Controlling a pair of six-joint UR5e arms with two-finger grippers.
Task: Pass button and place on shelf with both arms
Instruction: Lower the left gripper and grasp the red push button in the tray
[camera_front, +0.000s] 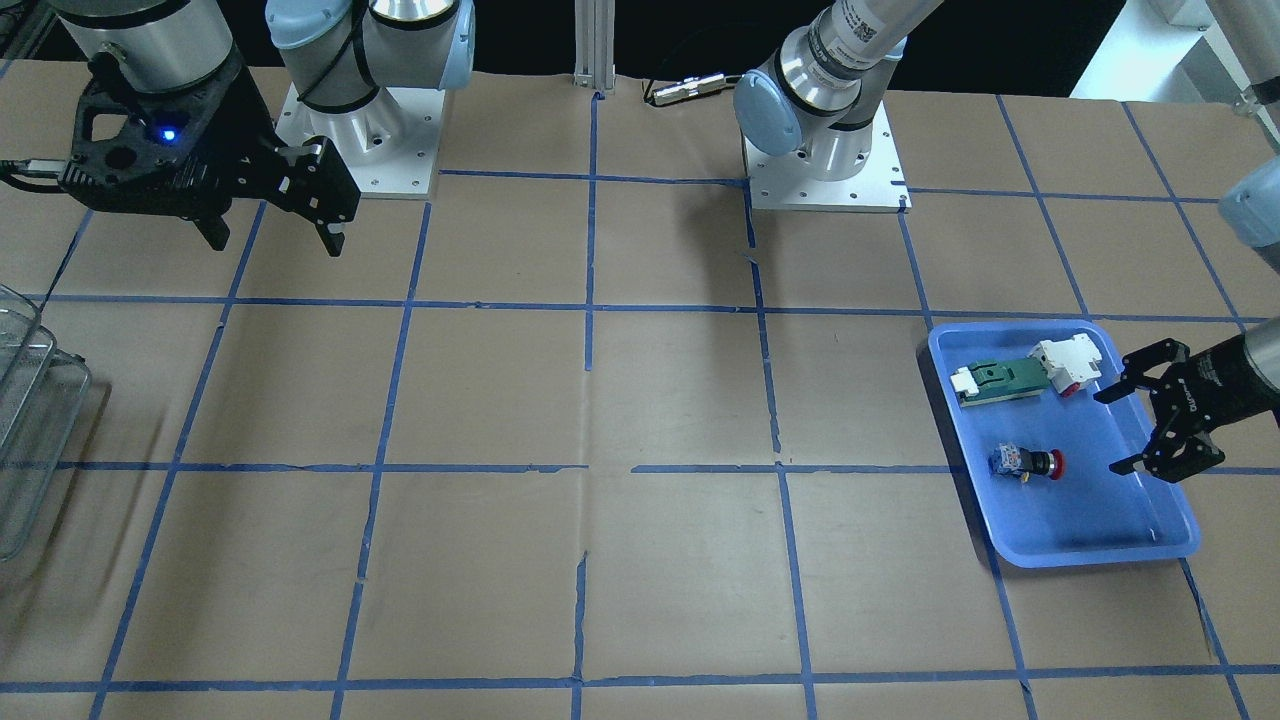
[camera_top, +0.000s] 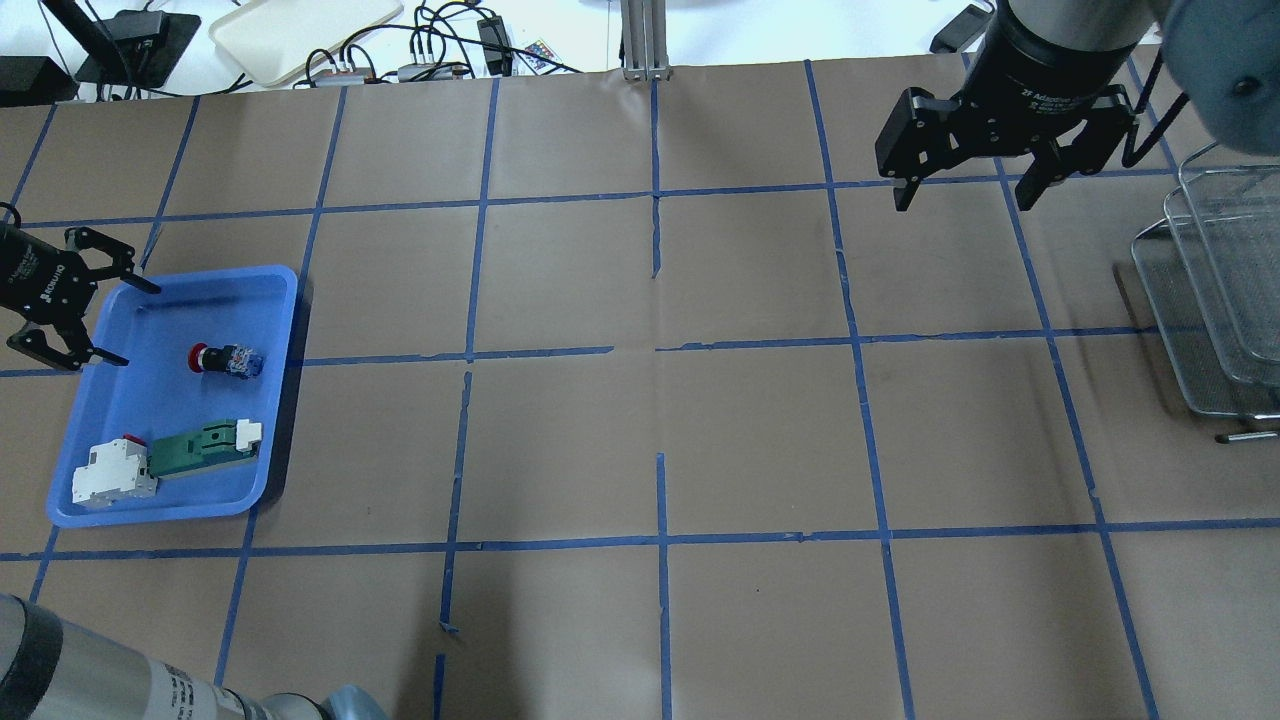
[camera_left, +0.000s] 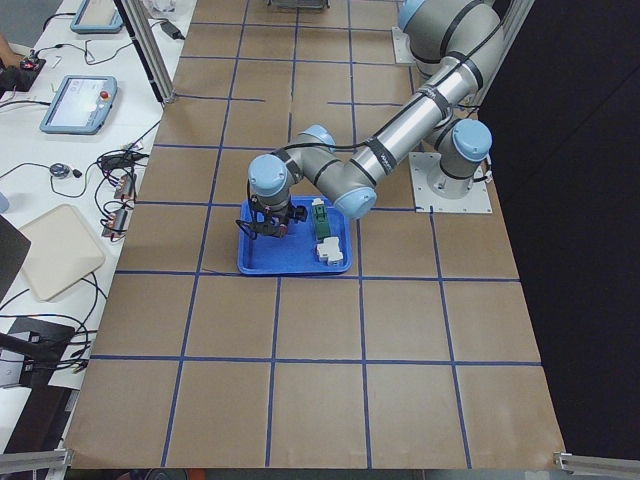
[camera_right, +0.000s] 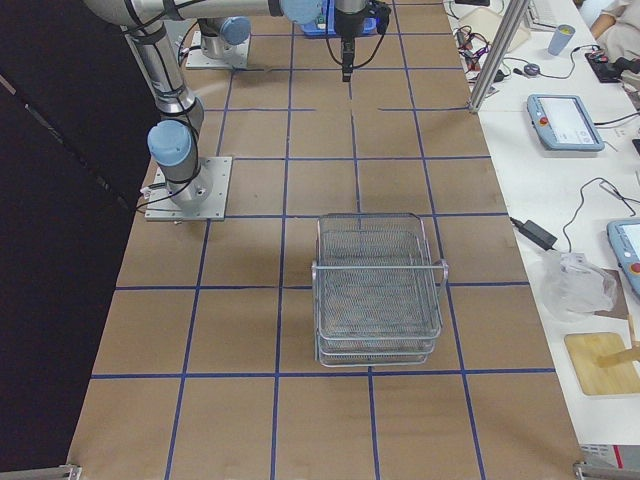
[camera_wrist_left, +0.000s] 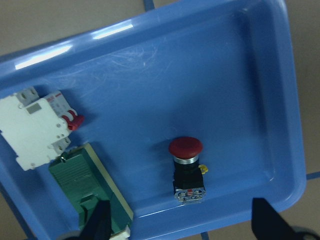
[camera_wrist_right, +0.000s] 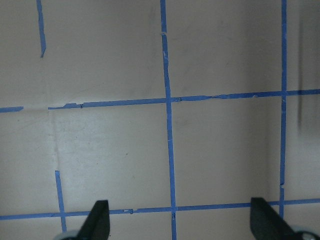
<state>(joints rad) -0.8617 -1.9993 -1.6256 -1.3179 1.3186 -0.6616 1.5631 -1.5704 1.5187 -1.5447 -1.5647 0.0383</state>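
**Q:** Left gripper (camera_top: 138, 325), state?

**A:** Jaws were apart with nothing between them. In the overhead view it hung over the 9 o'clock rim of the blue tray (camera_top: 283, 400), fingers pointing toward 3 o'clock.

**Q:** Button (camera_top: 225, 360)?

**A:** It lay on its side on the tray floor, near 3 o'clock of that gripper and clear of the fingertips. The red cap faced 9 o'clock and the contact block 3 o'clock. The wrist view showed it between the two finger lines, untouched.

**Q:** Other parts in the tray?

**A:** The green-and-white part (camera_top: 200, 447) lay at 6 o'clock of the button. The white-and-red block (camera_top: 112, 472) sat just beside that part, toward 8 o'clock of the button. Both were apart from the button.

**Q:** Right gripper (camera_top: 960, 205)?

**A:** Jaws were spread wide and empty, held above the bare paper-covered table (camera_top: 650, 400), well apart from the tray.

**Q:** Shelf (camera_top: 1215, 300)?

**A:** It stood on the table between 3 and 4 o'clock of the right gripper, near the view's edge. Nothing showed in its tiers.
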